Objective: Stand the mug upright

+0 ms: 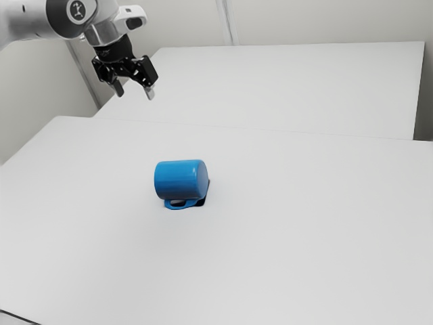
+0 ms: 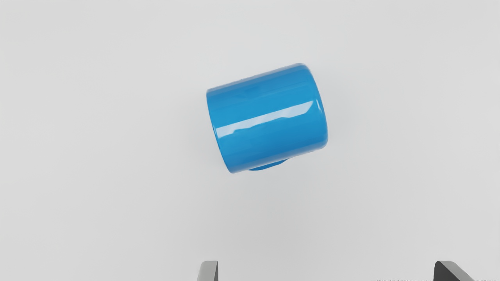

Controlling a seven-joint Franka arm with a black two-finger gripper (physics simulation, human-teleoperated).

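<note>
Blue and glossy, the mug (image 1: 181,179) lay on its side on the white bench (image 1: 291,230). The end effector (image 1: 134,93) hung above, fingers spread.

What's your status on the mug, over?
Gripper open, holding nothing, raised above table. Blue mug lying on its side. No obstacle seen between them.

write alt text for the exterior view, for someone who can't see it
A blue mug lies on its side on a plain white table, its handle low on the side nearest the camera. Toward the view's upper left, the robot arm's black two-finger gripper hangs open, well away from the mug.
</note>
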